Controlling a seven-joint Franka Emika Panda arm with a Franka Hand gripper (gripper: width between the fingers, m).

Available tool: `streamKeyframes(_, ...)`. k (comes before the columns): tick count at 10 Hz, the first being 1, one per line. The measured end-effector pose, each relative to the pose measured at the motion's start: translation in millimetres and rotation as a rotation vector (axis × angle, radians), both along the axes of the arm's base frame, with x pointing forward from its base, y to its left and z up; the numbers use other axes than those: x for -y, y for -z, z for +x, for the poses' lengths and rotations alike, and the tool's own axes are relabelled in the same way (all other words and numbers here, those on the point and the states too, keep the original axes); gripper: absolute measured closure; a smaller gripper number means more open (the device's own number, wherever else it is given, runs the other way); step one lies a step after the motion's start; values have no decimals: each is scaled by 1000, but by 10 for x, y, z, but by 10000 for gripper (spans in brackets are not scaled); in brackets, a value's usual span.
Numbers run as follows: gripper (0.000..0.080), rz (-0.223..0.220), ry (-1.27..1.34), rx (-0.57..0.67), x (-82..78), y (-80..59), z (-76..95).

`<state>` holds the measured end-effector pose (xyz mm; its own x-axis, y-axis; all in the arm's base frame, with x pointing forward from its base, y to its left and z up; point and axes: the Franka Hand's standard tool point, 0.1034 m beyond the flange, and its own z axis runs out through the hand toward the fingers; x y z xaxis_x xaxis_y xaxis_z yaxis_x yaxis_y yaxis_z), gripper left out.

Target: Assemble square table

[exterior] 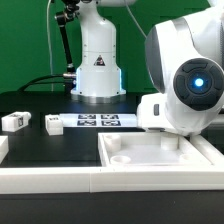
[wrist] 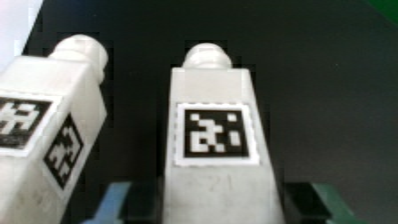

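In the wrist view a white block leg point(wrist: 217, 125) with a black-and-white tag lies on the black table between my fingers. My gripper point(wrist: 228, 203) is open and straddles its near end, with a dark finger pad right against each side. A second tagged leg point(wrist: 54, 120) lies close beside it. In the exterior view the square table top point(exterior: 150, 166), a white tray with a raised rim, lies at the front right. Two more legs point(exterior: 14, 121) point(exterior: 52, 124) lie at the exterior view's left. The arm's bulky wrist point(exterior: 190, 85) hides my fingers and the two legs there.
The marker board point(exterior: 97, 122) lies flat in front of the robot base point(exterior: 97, 70). A long white border wall point(exterior: 60, 180) runs along the front edge. A short white piece point(exterior: 3, 150) sits at the far left edge.
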<state>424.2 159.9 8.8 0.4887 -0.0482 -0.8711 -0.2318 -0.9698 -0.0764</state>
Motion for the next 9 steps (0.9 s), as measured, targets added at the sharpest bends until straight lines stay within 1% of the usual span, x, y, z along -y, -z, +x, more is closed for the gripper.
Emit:
streamKeyframes(4,511,1,1,4,3,-11,20)
streamKeyframes(5,511,9,0,7,22,-39,43)
streamKeyframes(6,511,29,-5,10,78,-130,95)
streamKeyframes(8,511,65,-7,27,251,-389,227)
streamKeyframes(9,510,70,4,41,358,-488,292)
